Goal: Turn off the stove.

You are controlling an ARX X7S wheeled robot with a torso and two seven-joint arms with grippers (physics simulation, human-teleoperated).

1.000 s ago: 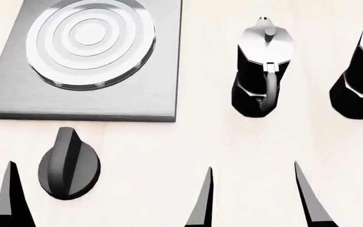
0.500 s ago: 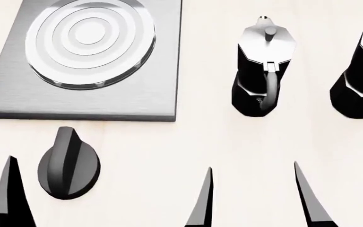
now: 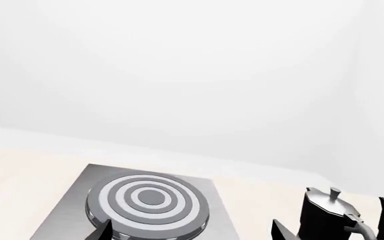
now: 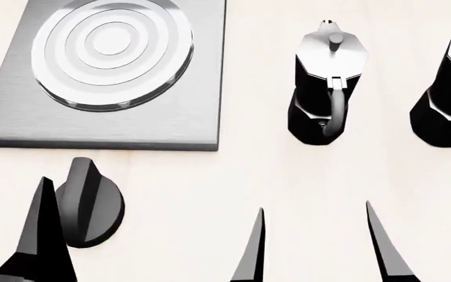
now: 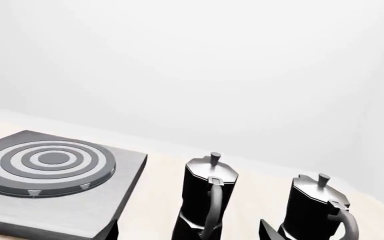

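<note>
The stove (image 4: 194, 111) is a grey metal slab with a pale ringed burner (image 4: 112, 53) at the far left of the head view. Its black ridged knob (image 4: 92, 202) lies on the counter just in front of it. One finger (image 4: 41, 235) of my left gripper stands at the knob's left edge and overlaps it; I cannot tell if they touch. In the left wrist view my left gripper (image 3: 190, 230) is wide open and empty, with the burner (image 3: 148, 200) beyond it. My right gripper (image 4: 314, 207) is open and empty, right of the knob. The knob is out of both wrist views.
Two black-and-silver moka pots stand right of the stove, one (image 4: 327, 88) straight beyond my right gripper, the other (image 4: 448, 94) at the right edge. Both pots (image 5: 209, 200) (image 5: 315, 205) show in the right wrist view, with a white wall behind the counter.
My left gripper's finger has moved forward and to the right, from left of the knob to overlapping its left edge. The knob, stove, pots and right gripper have not moved.
</note>
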